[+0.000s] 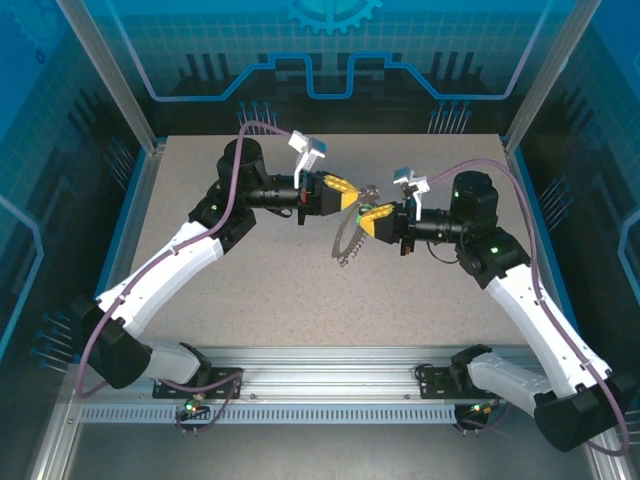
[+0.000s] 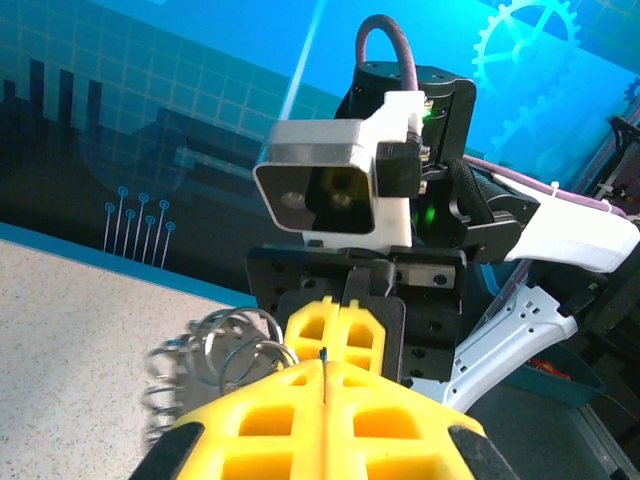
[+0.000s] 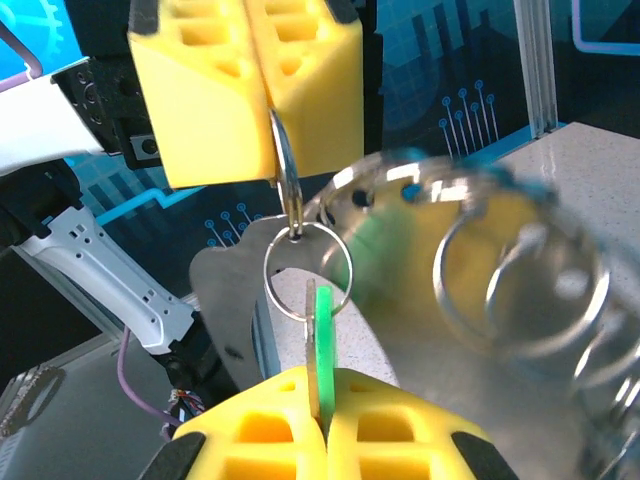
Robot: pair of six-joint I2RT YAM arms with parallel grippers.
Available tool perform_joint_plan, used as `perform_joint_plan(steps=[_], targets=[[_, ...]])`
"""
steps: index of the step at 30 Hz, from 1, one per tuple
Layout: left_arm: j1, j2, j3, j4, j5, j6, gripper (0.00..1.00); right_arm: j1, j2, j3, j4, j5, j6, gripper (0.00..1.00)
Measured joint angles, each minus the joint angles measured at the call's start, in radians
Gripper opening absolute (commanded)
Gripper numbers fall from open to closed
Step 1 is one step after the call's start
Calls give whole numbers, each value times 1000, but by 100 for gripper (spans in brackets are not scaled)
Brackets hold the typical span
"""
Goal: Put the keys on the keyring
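speckled beige table (image 1: 300,300), blue printed walls (image 1: 200,50)

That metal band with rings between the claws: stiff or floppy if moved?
Probably stiff: the solid curved metal band hangs from the left gripper with small rings along its edge. It likely swings easily, since they look blurred in the right wrist view. The metal looks smooth, so it is perhaps slippery.
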Motion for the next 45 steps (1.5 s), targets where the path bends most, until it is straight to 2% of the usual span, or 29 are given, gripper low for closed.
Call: perform_joint_plan(steps=[26,39,45], targets=[[2,-9,-5,-34,-8,25,0,-21,79,197,-201,0,-76,0],[0,-9,-5,-62,-22,66,0,-11,101,260,-297,44,-131,0],[-6,-9,-5,-66,-51,75,0,-42,101,262,-320,47,-135,0]])
